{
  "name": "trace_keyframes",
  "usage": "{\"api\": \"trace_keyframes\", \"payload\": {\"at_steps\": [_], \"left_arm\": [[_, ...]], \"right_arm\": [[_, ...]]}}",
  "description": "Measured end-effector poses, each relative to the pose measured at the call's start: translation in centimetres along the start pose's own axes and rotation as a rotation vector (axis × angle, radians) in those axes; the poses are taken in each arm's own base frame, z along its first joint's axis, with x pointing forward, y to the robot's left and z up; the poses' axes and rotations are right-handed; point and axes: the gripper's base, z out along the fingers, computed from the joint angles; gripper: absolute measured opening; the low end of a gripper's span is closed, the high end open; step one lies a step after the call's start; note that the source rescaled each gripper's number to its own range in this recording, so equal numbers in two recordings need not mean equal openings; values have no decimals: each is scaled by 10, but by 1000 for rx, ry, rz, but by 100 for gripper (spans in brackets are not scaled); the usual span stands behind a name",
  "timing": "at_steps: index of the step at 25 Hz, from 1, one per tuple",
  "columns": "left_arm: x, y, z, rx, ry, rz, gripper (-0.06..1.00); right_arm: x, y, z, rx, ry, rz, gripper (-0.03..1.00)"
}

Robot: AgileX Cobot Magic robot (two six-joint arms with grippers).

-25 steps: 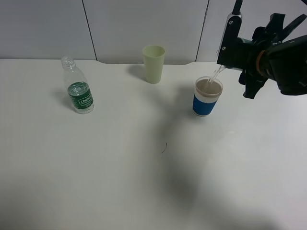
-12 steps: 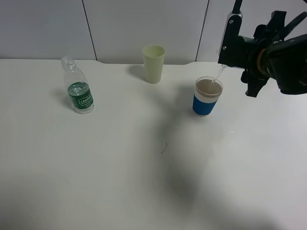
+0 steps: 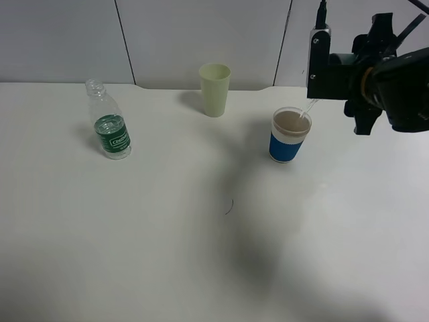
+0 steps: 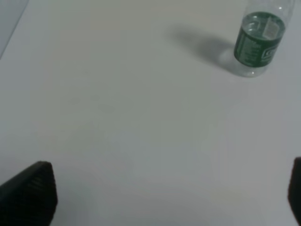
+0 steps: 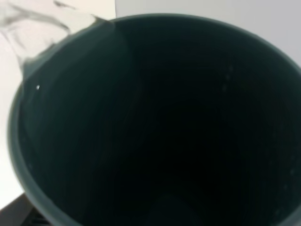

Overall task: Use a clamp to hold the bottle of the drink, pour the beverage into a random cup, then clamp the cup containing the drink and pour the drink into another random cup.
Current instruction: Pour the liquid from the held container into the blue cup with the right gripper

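Right end effector point(image 3: 335, 74) is sitting up high at the back-right of the bench point(image 3: 201, 255), clamped tight on the dark teal cup point(image 5: 155, 122), which is tipped hard over toward the blue-banded white cup point(image 3: 289, 136). In the exterior view the teal cup is barely readable against the black arm; the right wrist view is looking straight into its mouth, interior dark, can't tell how much liquid is left in it. Thin stream of clear beverage point(image 3: 310, 107) is running off the teal cup's lip and dropping inside the far-right rim of the blue-banded cup; same liquid is showing at the lip in the wrist view point(image 5: 28, 28). Blue-banded cup is standing upright on the bench, right of centre, just below and left of the end effector, not touching it, w/ liquid showing well up inside. Pale yellow-green cup point(image 3: 214, 89) is standing upright at the back, centre, well apart from the pour. Bottle point(image 3: 109, 129) is standing upright at left, no cap, some liquid showing at label height; also in left wrist view point(image 4: 259, 40). Left end effector point(image 4: 160, 207) is hanging over bare bench, jaws spread wide, holding nothing, well apart from the bottle; only the dark finger ends point(image 4: 30, 195) are visible at the frame edges.
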Motion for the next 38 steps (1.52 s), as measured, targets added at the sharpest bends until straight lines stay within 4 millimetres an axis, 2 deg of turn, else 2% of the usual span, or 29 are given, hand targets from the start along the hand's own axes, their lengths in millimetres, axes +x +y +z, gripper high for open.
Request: {"api": "trace_keyframes", "payload": {"at_steps": [23, 34, 38], "left_arm": [[0, 0, 0, 0, 0, 0, 100], [0, 0, 0, 0, 0, 0, 100], [0, 0, 0, 0, 0, 0, 100]], "right_arm": [[0, 0, 0, 1, 0, -302, 1], [-1, 1, 0, -3, -14, -380, 1], [-2, 1, 0, -4, -22, -342, 1]]}}
